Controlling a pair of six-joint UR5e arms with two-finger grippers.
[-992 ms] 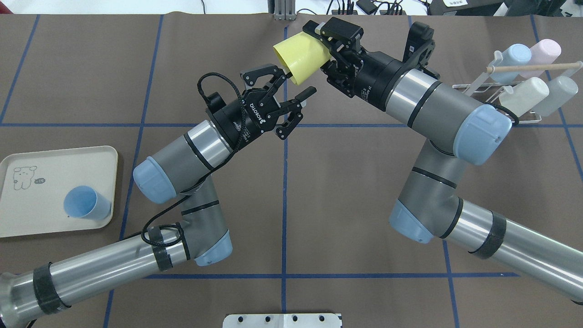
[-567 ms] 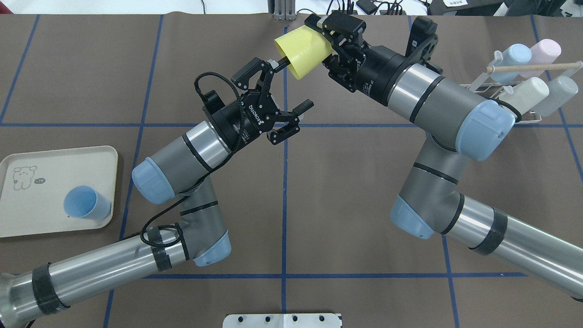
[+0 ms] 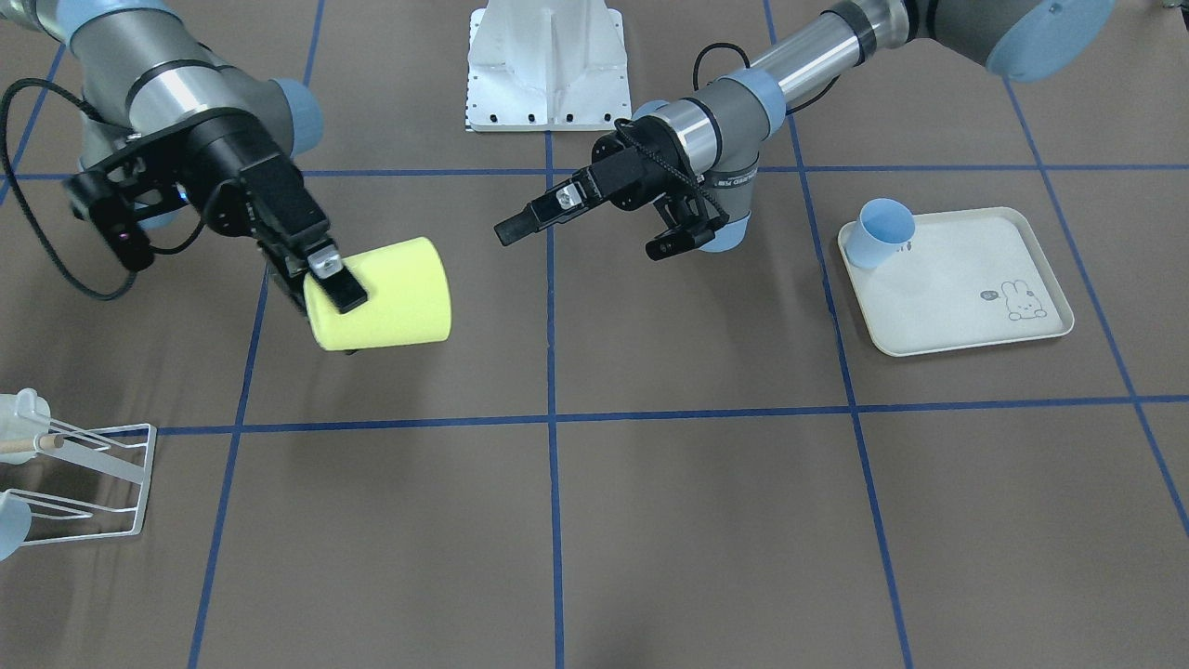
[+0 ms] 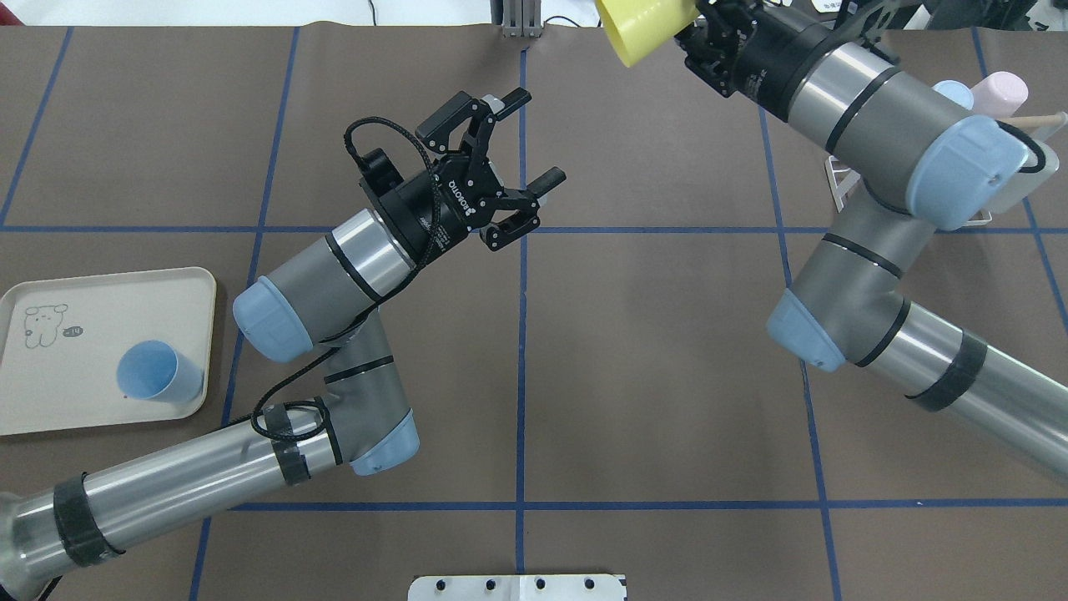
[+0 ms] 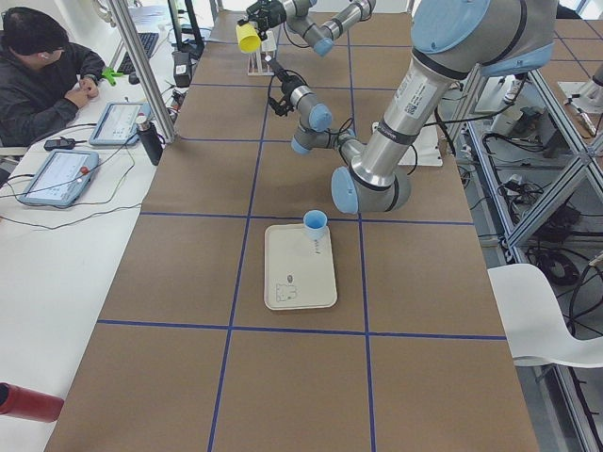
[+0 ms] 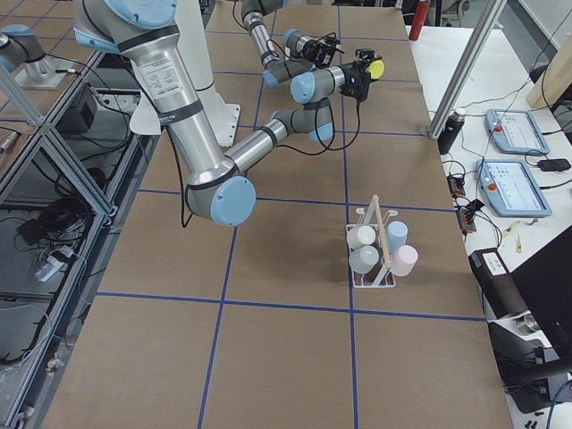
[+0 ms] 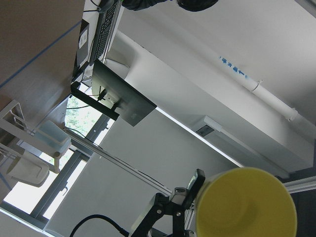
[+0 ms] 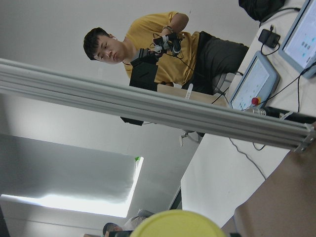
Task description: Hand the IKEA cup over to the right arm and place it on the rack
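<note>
My right gripper [image 3: 334, 288] is shut on the yellow cup [image 3: 390, 293] and holds it sideways above the table. In the overhead view the cup [image 4: 647, 29] is at the far edge, right of centre. It also shows in the left wrist view [image 7: 247, 202]. My left gripper [image 4: 538, 138] is open and empty, well apart from the cup, near the table's centre line. The white wire rack [image 3: 111, 465] with a wooden rod stands at the far right, partly hidden behind my right arm in the overhead view [image 4: 843, 179].
The rack [image 6: 375, 250] holds several pastel cups. A cream tray [image 4: 83, 367] at the left carries a blue cup [image 4: 158, 373]. A white base plate [image 3: 543, 70] sits at the robot's edge. An operator [image 5: 38, 56] sits at a side desk.
My right gripper has carried the yellow cup up and rightward, away from the left gripper. The left gripper has opened and drawn back a little.
</note>
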